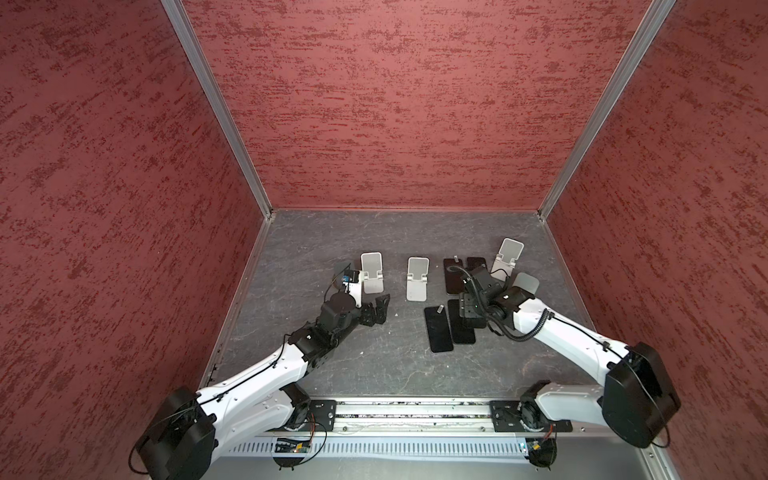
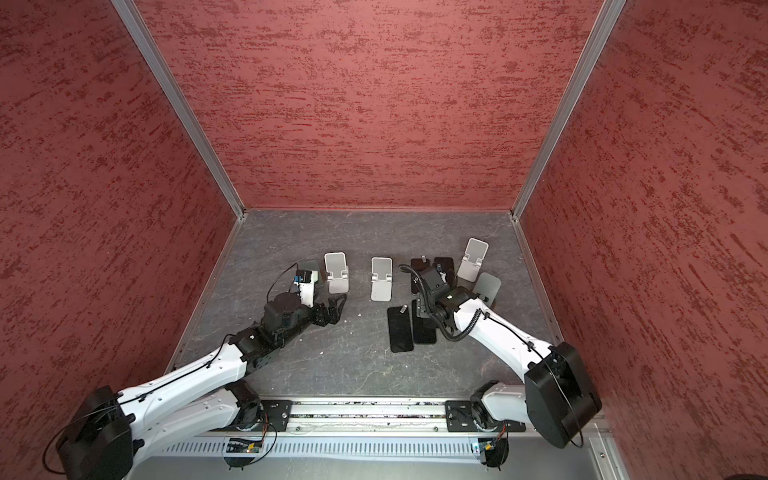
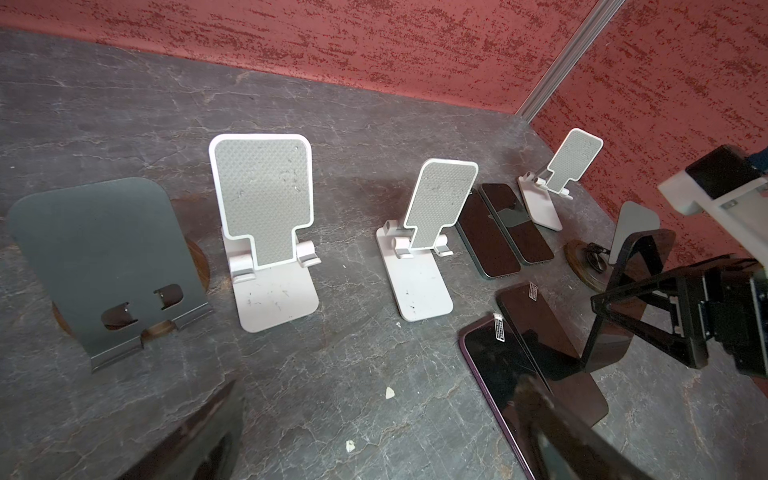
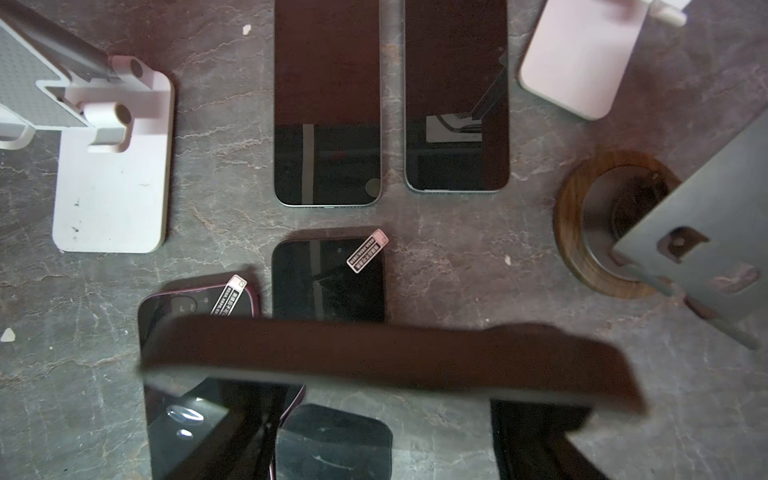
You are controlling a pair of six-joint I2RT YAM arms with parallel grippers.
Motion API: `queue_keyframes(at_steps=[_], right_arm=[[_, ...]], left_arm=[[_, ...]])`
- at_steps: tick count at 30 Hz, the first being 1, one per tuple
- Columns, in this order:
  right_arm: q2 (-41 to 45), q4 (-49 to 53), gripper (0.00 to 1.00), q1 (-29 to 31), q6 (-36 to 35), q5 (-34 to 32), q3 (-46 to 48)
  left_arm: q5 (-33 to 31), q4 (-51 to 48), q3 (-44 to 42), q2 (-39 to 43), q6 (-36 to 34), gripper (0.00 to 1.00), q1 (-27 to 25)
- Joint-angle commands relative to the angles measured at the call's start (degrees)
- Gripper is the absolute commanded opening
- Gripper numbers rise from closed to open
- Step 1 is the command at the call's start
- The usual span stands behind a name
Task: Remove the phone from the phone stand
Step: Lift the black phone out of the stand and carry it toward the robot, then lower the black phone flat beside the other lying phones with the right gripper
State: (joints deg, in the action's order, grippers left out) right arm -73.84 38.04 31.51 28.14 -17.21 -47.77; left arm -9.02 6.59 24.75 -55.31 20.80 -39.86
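Where the left wrist view shows it, the right gripper is seen closed on a dark phone. The phone is held tilted and lifted off the table, to the right of the middle white stand as placed in both top views. The phone is carried apart from the grey stand on its wooden disc, which is further right.

The left gripper is spread wide with nothing between the jaws. It is poised left of the middle white stand and nearer the arm bases.

Two near phones, each with a sticker tab, are laid flat beneath the held phone. Two far phones are laid side by side just right of the middle white stand.

A left white stand and a dark metal stand are set to its left. A far white stand is set beyond the far phones.
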Motion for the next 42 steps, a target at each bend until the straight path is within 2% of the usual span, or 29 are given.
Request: queue_keyframes(at_steps=[1, 19, 30, 42], right_arm=[[1.93, 2.82, 0.51, -0.74, 1.56, -3.32, 0.55], [-1.01, 6.87, 0.51, -2.96, 2.71, -4.68, 1.11], [-4.95, 3.86, 0.52, -3.73, 2.95, -4.66, 1.85], [-9.13, -2.38, 0.52, -5.13, 2.12, -1.45, 3.62]], left_arm=[[0.64, 1.58, 1.28, -0.5, 0.3, 1.0, 0.13], [0.67, 1.94, 0.97, -0.66, 0.56, 1.0, 0.04], [-0.78, 0.82, -0.83, 2.61, 1.44, 1.0, -0.04], [-1.71, -1.24, -0.37, 3.81, 1.62, 1.0, -0.04]])
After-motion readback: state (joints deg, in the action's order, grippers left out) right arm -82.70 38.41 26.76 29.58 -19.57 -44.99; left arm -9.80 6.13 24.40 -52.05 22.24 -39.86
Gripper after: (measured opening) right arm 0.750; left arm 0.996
